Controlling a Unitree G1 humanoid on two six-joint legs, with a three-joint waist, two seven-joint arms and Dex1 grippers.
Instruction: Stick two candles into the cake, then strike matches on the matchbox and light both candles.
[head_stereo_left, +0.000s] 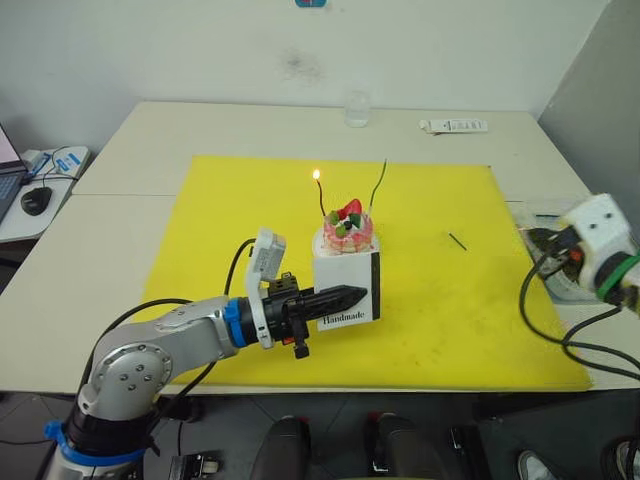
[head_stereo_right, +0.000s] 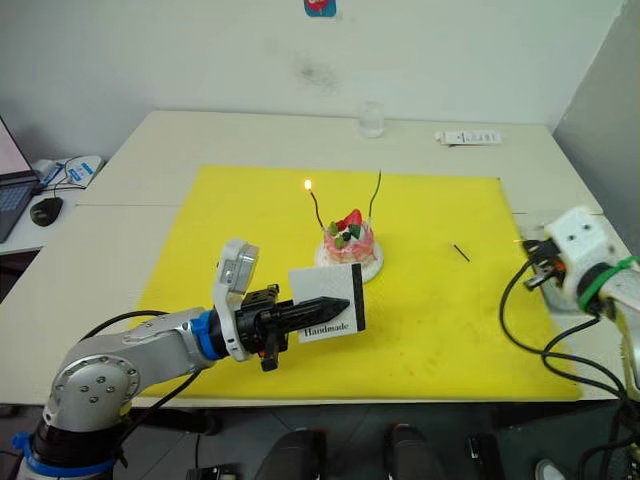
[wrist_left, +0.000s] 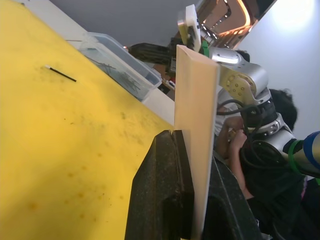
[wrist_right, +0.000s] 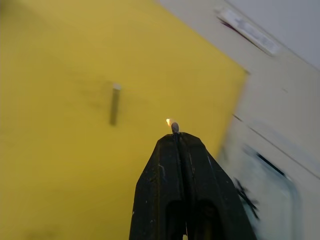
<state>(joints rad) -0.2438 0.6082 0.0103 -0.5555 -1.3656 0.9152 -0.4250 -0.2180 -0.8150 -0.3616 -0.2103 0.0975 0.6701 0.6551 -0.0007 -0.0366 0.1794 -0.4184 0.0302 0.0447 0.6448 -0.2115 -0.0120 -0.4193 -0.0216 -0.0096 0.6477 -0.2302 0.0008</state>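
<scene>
An office or lab room: plain white wall, pale tabletop with a yellow mat spread on it, and a side desk at nine o'clock carrying a laptop and mouse.

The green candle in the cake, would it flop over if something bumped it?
Probably it would bend more than snap: the green candle is thin as wire and already curves. It looks very light. Only its foot is stuck in the soft pink cake, so a bump might tip it over or pull it out.
</scene>
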